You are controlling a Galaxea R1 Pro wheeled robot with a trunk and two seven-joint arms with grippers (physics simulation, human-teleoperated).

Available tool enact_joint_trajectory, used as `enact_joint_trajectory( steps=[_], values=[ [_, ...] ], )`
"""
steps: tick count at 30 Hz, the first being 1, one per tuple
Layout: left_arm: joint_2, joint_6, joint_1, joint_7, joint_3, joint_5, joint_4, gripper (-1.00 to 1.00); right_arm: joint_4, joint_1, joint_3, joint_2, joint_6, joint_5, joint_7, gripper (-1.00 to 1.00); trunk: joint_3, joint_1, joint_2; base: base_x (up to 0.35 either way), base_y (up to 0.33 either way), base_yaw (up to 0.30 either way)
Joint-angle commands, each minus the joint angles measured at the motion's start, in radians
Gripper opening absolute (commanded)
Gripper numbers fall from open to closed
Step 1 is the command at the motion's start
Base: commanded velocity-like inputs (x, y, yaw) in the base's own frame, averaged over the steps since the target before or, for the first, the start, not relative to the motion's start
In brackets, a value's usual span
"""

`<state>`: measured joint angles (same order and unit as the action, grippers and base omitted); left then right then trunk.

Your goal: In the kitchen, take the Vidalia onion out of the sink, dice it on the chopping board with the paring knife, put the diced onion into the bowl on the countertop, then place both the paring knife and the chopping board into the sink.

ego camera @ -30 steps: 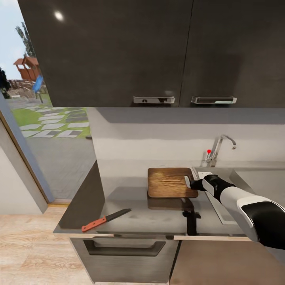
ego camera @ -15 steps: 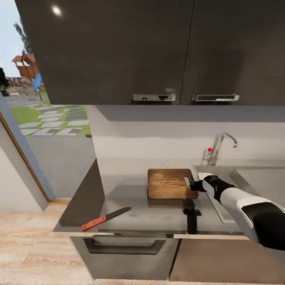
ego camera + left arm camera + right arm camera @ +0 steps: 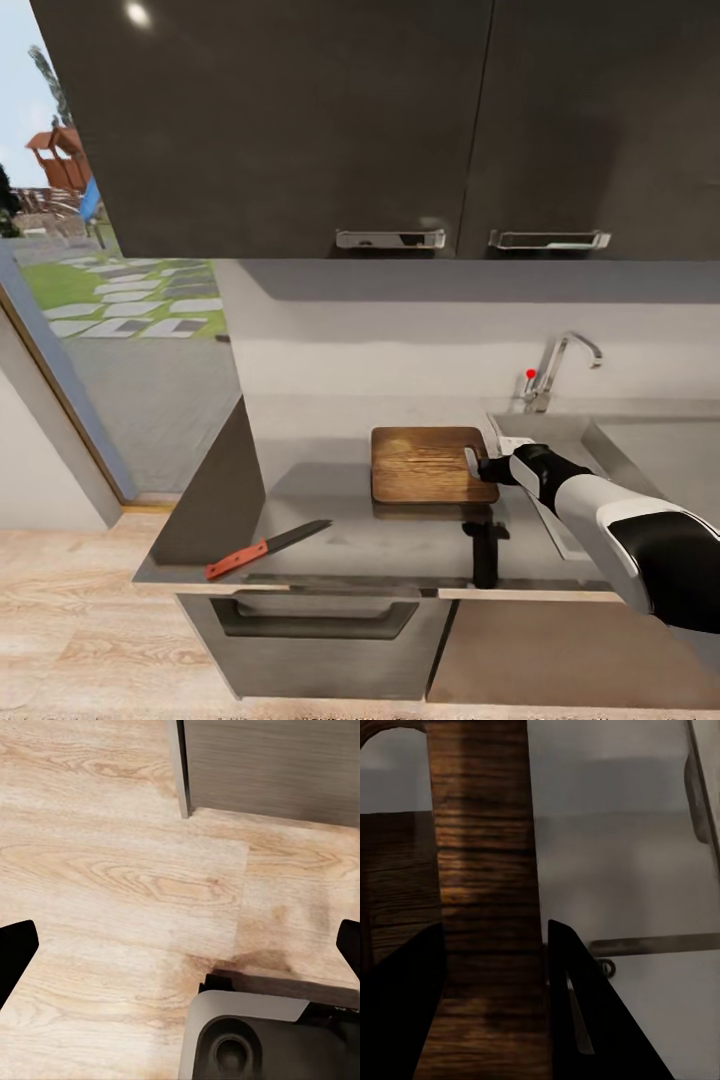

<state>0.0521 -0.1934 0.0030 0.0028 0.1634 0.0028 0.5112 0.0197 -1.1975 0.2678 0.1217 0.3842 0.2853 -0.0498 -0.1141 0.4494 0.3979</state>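
The brown chopping board hangs level just above the grey countertop, left of the sink. My right gripper is shut on the board's right edge. In the right wrist view the board runs between the two dark fingers. The paring knife, orange-red handle and dark blade, lies on the countertop near its front left edge. My left gripper hangs open over the wood floor. The onion and the bowl are hidden or out of view.
Glossy black upper cabinets hang over the counter. The chrome tap with a red-tipped lever stands behind the sink. A small white patch shows behind my right gripper. A glass door lies left. My base sits on the floor.
The whole picture has shifted slightly, so the camera has moved. The board stays in my right gripper at about the same place beside the sink. The knife has not moved.
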Motion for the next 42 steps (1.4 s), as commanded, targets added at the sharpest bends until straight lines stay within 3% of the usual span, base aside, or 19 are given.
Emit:
enact_joint_trajectory(
  steps=[1,23,42],
  values=[
    [0.000,-0.001,0.000,0.000,0.001,0.000,0.001,1.00,0.002,-0.001,0.007,0.000,0.005,0.008,-0.002,-1.00,-0.003,0.001,0.002,0.000,0.000,0.000],
    [-0.001,-0.001,0.000,0.000,0.001,0.000,0.001,1.00,0.002,-0.001,0.007,0.001,0.005,0.008,-0.001,-1.00,-0.028,0.001,0.002,0.000,0.000,0.000],
    [-0.001,-0.001,0.000,0.000,0.001,0.000,0.001,1.00,0.002,-0.001,0.005,0.003,0.005,0.008,0.001,-1.00,-0.029,0.001,0.002,0.000,0.000,0.000]
  ],
)
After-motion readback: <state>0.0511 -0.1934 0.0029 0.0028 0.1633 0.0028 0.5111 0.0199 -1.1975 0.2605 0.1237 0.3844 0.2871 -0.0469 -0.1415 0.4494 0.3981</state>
